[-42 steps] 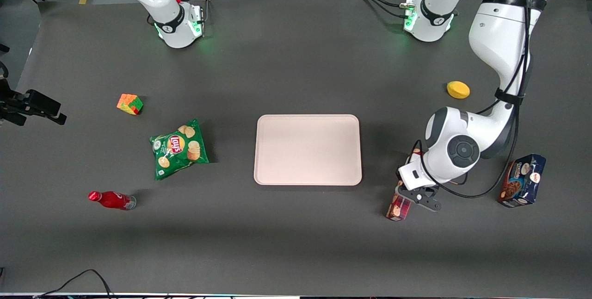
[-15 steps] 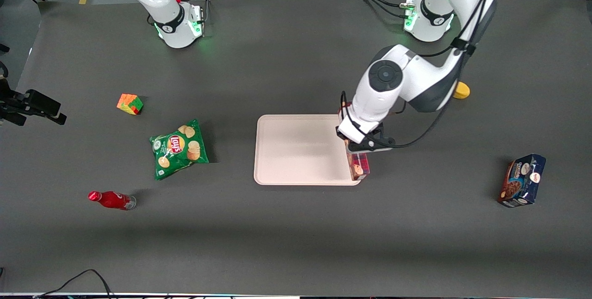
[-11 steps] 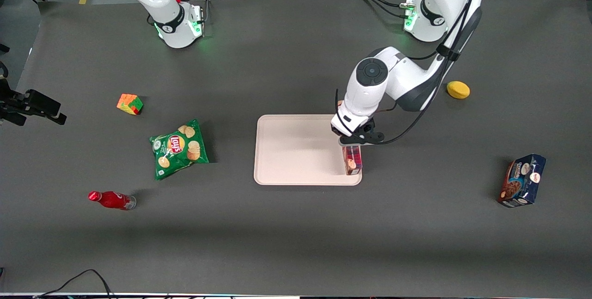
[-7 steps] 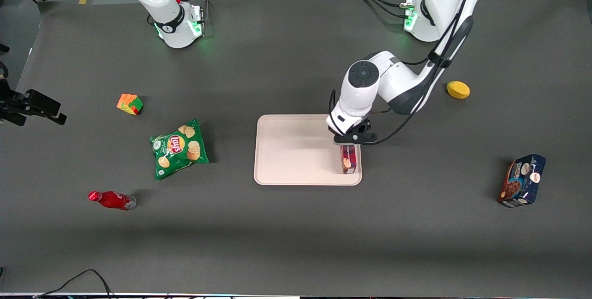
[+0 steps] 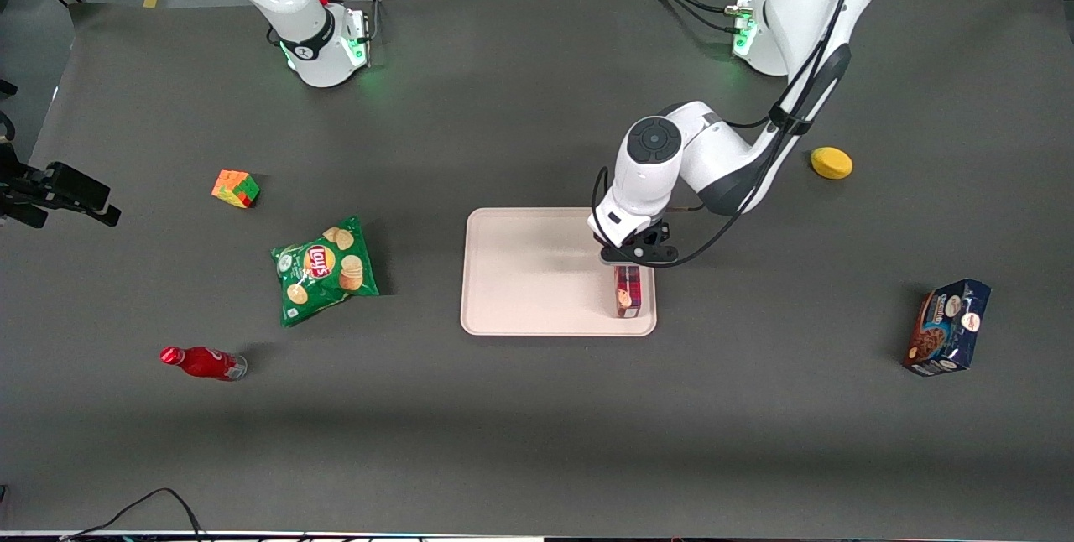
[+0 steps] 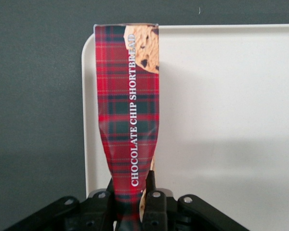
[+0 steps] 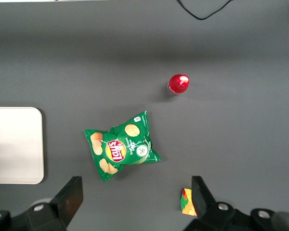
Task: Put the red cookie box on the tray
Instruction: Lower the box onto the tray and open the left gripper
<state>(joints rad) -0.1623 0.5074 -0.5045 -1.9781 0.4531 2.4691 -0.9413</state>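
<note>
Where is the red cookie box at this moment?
In the front view, the red cookie box is over the tray, at the edge toward the working arm's end, held in the pincer.

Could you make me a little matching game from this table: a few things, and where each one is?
Things:
1 red cookie box
2 gripper
3 red bottle
4 blue cookie box

Places:
A toward the parked arm's end of the table
B over the tray, held
C toward the working arm's end
D above the tray's edge, jaws shut

Pairs: 1-B, 2-D, 3-A, 4-C
</note>
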